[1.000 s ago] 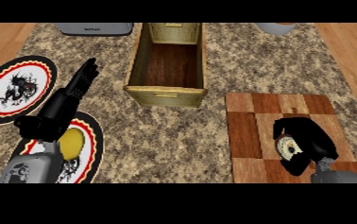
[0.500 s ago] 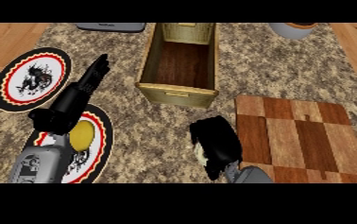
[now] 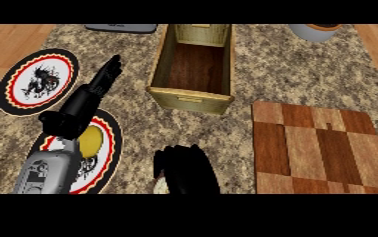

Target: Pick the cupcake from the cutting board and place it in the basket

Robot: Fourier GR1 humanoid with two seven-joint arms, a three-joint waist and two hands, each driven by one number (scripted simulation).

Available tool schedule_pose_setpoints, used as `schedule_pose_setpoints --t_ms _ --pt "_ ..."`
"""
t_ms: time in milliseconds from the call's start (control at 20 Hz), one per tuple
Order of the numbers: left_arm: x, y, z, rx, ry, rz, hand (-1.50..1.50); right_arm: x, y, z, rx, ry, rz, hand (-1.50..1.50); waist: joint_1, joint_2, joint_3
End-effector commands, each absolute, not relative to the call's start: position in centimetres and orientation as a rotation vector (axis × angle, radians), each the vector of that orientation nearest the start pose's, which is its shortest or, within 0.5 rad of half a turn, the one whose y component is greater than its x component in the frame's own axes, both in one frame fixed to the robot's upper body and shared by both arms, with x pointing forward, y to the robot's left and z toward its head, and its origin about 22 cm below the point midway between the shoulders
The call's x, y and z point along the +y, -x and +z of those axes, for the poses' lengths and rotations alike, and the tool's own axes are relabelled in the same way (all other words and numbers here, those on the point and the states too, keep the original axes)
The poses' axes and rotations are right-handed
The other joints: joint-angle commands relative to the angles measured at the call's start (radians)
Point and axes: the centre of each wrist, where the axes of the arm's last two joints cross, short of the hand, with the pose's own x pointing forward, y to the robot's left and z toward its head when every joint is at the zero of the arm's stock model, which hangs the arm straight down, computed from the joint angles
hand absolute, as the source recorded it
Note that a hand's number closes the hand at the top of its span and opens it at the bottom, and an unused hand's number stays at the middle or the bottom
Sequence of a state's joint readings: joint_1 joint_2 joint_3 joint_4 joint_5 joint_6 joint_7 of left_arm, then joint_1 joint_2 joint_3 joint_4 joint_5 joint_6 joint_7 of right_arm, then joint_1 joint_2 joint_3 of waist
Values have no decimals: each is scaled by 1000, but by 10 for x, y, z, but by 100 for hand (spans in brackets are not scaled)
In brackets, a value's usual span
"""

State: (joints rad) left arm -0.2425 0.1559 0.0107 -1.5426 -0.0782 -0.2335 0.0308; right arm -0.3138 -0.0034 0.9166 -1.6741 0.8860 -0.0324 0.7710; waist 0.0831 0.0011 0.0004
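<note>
cupcake [image 3: 158, 185] mostly hidden in right robot hand [image 3: 188, 168] — tilt unclear, near basket [image 3: 190, 100].

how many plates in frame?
2. The far plate sits at the view's left edge; the near plate lies at lower left, partly covered. None other shows.

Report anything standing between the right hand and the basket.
Nothing visible. Only counter lies between the right hand, curled over the cupcake, and the near wall of the basket. The left hand is off to the side.
</note>
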Motion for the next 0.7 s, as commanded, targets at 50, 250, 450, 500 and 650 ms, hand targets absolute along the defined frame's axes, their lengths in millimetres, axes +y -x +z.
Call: schedule_pose_setpoints --t_ms 50,250,450,500,650 --pt "237 -297 60 -1681 29 -443 0 -3 -153 114 -1728 363 872 150 -7 -9 0" --pt "245 -295 61 -1677 -4 -425 0 3 -147 148 -1837 334 726 150 -18 -13 -3" --pt "257 -300 60 -1681 -14 -412 0 8 -146 175 -1852 349 662 150 -35 -15 -6" --pt "258 -292 48 -1650 -13 -426 0 7 -149 183 -1839 365 635 150 -37 -17 -6" --pt "253 -295 53 -1659 -4 -433 0 16 -162 194 -1831 432 608 150 -43 -17 -6"
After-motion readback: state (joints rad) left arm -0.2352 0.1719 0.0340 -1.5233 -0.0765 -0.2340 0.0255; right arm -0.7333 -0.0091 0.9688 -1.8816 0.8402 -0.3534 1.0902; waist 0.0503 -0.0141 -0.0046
